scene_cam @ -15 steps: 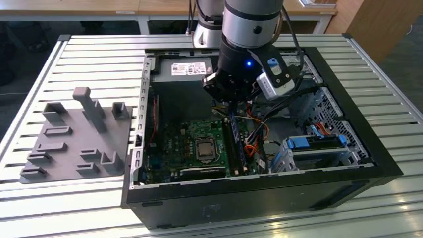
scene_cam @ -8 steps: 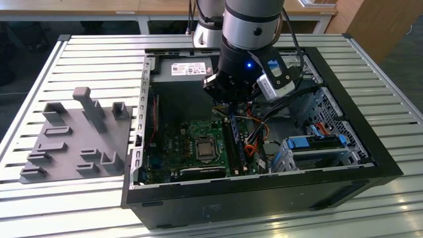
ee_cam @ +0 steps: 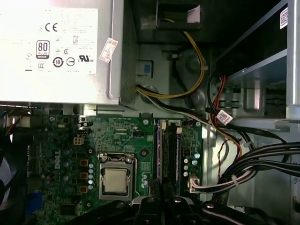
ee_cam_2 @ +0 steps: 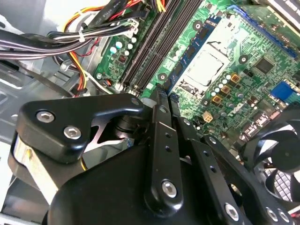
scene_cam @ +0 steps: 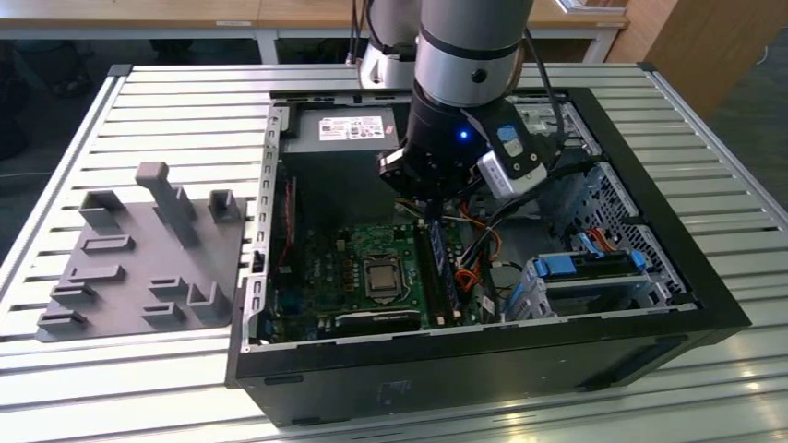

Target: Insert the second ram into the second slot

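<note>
The gripper [scene_cam: 426, 212] hangs at the end of the arm [scene_cam: 468, 55], which stands almost vertical and reaches down into the open computer case [scene_cam: 493, 360] lying on its side on the slatted tabletop [scene_cam: 148, 101]. The gripper is low over the green motherboard [scene_cam: 320, 268], directly above the memory slots [scene_cam: 440, 277] and just beside the processor socket [scene_cam: 380, 275]. The gripper is clenched; whether it is grasping anything cannot be told.

In the first wrist view the second ram [ee_cam: 159, 150] is a thin blue strip standing on edge in the bank of slots. It lies in line with the gripper, with one end hidden behind the gripper's black body. Another blue edge lies parallel to it on the side towards the bundled cables [ee_cam: 262, 159]. Whether the stick is fully seated cannot be told. That view also takes in the silver power supply [ee_cam: 51, 47] beyond the board.

The second wrist view looks past the gripper's black linkage and along the slots, with a black fan [ee_cam_2: 276, 154] close by the board's edge. The exterior view adds the blue drive caddy [scene_cam: 589, 268] in the case corner at the exterior view's right. It also shows a grey fixture [scene_cam: 136, 258] on the tabletop at the exterior view's left, well apart from the arm.
</note>
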`<state>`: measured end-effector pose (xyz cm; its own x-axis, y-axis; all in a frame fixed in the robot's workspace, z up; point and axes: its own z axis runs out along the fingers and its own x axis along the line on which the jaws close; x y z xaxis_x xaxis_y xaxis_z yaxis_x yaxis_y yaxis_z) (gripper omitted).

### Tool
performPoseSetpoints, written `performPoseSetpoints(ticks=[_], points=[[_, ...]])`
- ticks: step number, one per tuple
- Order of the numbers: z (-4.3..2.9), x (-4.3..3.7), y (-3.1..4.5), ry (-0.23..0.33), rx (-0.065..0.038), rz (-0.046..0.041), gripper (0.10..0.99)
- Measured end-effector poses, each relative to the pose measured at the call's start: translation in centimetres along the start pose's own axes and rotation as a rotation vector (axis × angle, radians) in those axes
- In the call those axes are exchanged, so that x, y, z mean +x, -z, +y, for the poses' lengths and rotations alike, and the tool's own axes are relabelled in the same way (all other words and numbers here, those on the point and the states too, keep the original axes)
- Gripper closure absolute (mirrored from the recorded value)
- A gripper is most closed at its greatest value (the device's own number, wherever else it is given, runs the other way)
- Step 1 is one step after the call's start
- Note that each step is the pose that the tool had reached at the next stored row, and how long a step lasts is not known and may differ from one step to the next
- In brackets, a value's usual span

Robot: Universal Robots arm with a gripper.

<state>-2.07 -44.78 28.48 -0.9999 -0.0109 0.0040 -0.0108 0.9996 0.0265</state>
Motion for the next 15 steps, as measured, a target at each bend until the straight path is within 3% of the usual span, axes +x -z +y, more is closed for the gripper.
performPoseSetpoints(ticks=[5,15], points=[[-0.93,0.00,-0.89,0.000,-0.003,-0.0001,0.949],[-1.00,-0.36,-2.69,-0.019,-0.003,-0.0005,0.949]])
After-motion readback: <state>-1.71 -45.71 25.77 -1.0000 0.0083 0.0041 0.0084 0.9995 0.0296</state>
